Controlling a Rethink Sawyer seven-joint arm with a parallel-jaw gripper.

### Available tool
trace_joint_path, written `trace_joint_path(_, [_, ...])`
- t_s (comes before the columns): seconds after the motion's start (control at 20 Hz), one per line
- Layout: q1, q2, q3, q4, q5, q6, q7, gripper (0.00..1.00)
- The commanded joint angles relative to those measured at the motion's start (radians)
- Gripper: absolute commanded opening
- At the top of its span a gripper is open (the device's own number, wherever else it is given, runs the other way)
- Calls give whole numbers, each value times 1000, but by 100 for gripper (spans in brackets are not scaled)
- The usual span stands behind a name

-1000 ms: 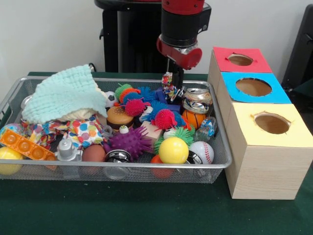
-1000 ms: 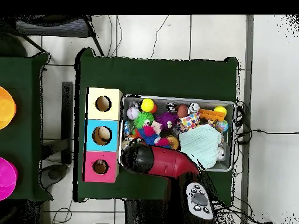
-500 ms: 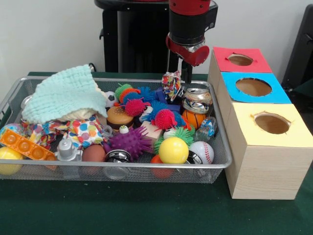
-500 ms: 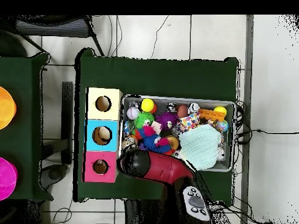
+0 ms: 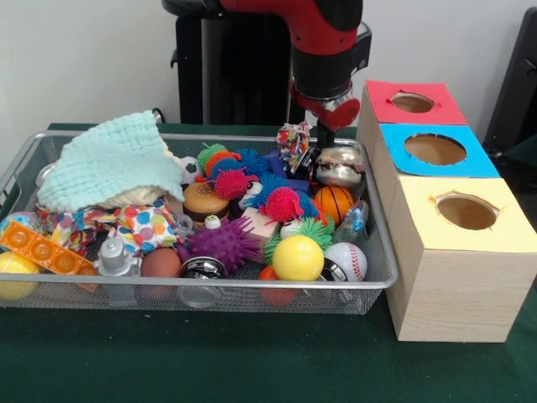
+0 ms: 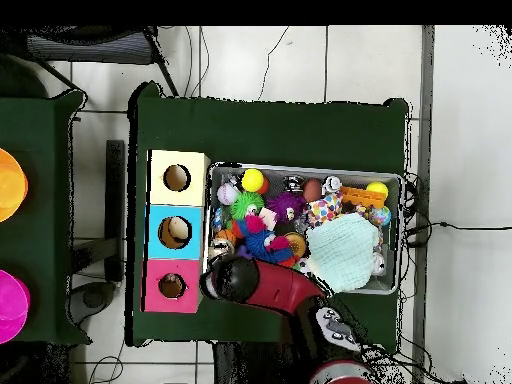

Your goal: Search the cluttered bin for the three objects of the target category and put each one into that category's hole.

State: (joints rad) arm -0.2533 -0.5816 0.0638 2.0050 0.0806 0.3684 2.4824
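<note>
A wire bin [image 5: 379,252] holds mixed clutter: a crushed silver can [image 5: 340,164], a small basketball [image 5: 335,201], a baseball [image 5: 346,259], a yellow ball [image 5: 298,257], spiky rubber balls [image 5: 283,204] and a crumpled colourful wrapper [image 5: 294,141]. My gripper [image 5: 323,138] hangs low at the bin's far right corner, between the wrapper and the can, right against the can's left side. In the overhead view the arm's head [image 6: 232,280] covers that corner. Beside the bin stand the red [image 5: 412,102], blue [image 5: 435,149] and yellow [image 5: 466,211] holes.
A mint cloth [image 5: 109,159] heaps over the bin's left half, with an orange tray piece [image 5: 46,249] and spotted fabric [image 5: 147,225] below it. The wooden box row [image 5: 436,294] stands tight against the bin's right wall. Green table surface [image 5: 252,361] lies in front.
The gripper moved right from above the wrapper and came down beside the can. The can has shifted and sits higher, uncovering more of the basketball. The wrapper stays in the bin.
</note>
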Motion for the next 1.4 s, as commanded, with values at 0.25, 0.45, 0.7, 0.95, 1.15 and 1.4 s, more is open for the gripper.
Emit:
trace_joint_path(0.25, [-49,141,129,-25,21,-147,77,0])
trace_joint_path(0.45, [-44,156,103,-61,-6,-186,65,0])
trace_joint_path(0.7, [1,161,-5,-143,-66,-299,41,0])
trace_joint_path(0.95, [38,108,-105,-187,-130,-332,8,0])
trace_joint_path(1.15, [39,52,-128,-208,-183,-321,-16,0])
trace_joint_path(1.4, [-37,-13,-39,-191,-252,-363,-19,0])
